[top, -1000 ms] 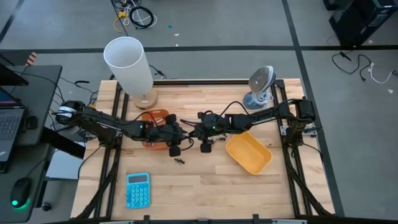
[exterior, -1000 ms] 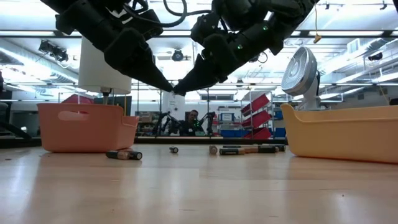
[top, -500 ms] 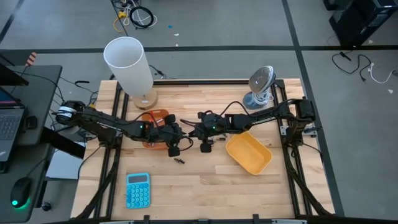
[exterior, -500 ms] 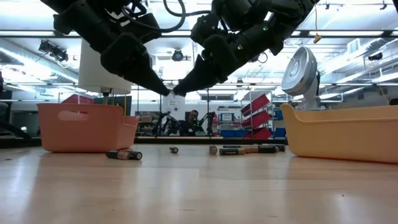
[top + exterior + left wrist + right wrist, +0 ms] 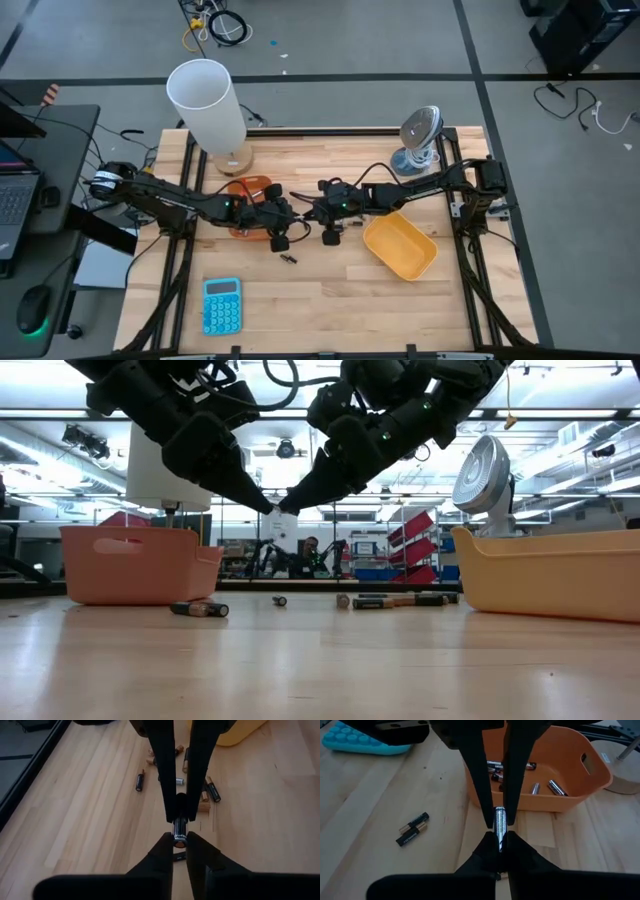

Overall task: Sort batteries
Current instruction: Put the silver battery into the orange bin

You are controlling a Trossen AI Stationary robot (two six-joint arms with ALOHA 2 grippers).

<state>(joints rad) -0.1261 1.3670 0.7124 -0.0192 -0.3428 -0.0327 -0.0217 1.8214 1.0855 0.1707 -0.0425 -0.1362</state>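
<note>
Both tools meet tip to tip above the tabletop [image 5: 330, 300], one battery [image 5: 179, 829] between them. Left wrist view: left tool [image 5: 179, 838] still slightly open around its near end, right tool's fingers shut on the far end. Right wrist view adds the orange tray [image 5: 570, 755] holding several cells. Low view: more loose batteries [image 5: 395, 600] on the wood between orange tray and yellow tray [image 5: 550, 570].

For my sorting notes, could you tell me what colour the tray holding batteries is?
Orange tray, clearest in the right wrist view.
</note>
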